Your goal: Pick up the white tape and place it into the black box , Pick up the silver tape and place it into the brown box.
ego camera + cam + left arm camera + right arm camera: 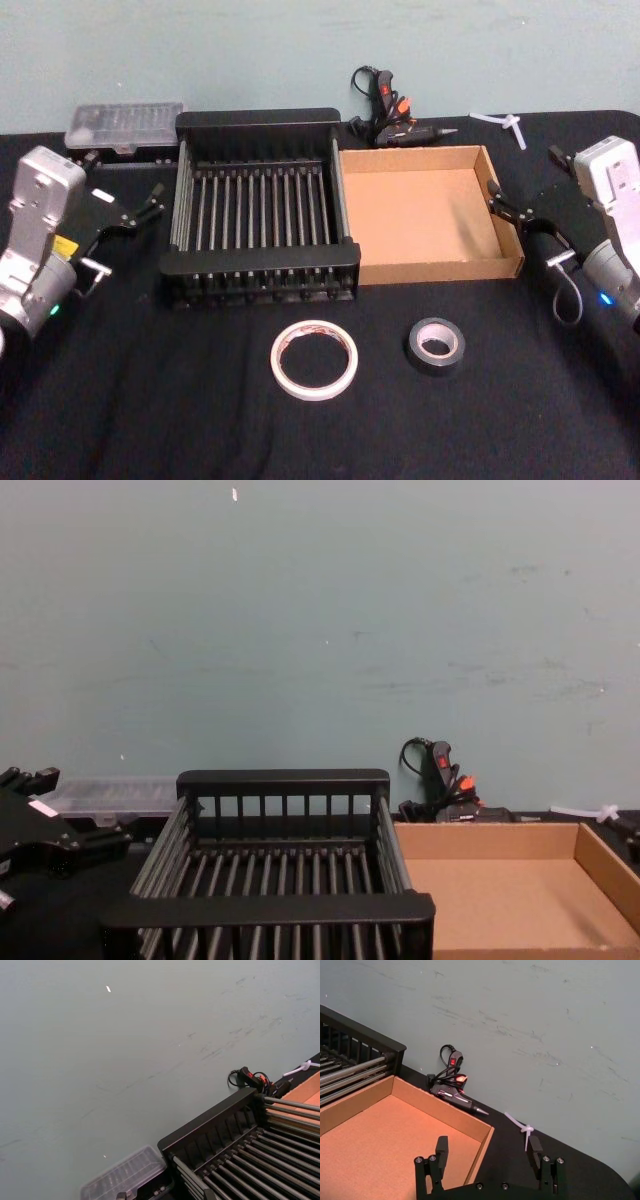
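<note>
Both grippers hang empty with fingers spread: left gripper (140, 212) beside the black box (260, 122), right gripper (512, 208) touching nothing beside the brown box (440, 268)

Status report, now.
Left pincer and right pincer open, empty, flanking boxes. White tape and silver tape on table. Nothing blocking.
</note>
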`<state>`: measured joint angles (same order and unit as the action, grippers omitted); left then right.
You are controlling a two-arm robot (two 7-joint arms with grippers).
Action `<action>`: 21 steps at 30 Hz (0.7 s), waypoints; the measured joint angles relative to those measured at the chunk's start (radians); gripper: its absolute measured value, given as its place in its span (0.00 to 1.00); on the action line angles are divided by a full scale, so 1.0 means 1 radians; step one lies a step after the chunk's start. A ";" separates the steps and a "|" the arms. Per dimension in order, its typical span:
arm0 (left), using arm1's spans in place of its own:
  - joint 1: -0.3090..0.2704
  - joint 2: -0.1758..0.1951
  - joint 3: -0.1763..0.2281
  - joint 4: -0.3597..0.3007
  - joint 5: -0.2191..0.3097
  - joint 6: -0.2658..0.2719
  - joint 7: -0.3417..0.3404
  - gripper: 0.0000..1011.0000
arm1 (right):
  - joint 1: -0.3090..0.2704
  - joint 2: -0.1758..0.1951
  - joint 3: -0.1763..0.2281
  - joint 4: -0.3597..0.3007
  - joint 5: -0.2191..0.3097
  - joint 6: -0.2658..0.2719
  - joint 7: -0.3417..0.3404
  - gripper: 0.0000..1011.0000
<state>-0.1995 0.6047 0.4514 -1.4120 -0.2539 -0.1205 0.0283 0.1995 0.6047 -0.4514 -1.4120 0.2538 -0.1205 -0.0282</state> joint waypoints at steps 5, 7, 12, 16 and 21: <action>0.000 0.000 0.000 0.000 0.000 0.000 0.000 0.99 | 0.000 0.000 0.000 0.000 0.000 0.000 0.000 0.99; 0.000 0.000 0.000 0.000 0.000 0.000 0.000 0.99 | 0.000 0.000 0.000 0.000 0.000 0.000 0.000 0.99; 0.000 0.000 0.000 0.000 0.000 0.000 0.000 0.99 | 0.000 0.000 0.000 0.000 0.000 0.000 0.000 0.99; 0.000 0.000 0.000 0.000 0.000 0.000 0.000 0.99 | 0.000 0.000 0.000 0.000 0.000 0.000 0.000 0.99; 0.000 0.000 0.000 0.000 0.000 0.000 0.000 0.99 | 0.000 0.000 0.000 0.000 0.000 0.000 0.000 0.99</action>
<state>-0.1995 0.6047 0.4513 -1.4120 -0.2539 -0.1205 0.0283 0.1995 0.6047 -0.4514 -1.4120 0.2539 -0.1205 -0.0282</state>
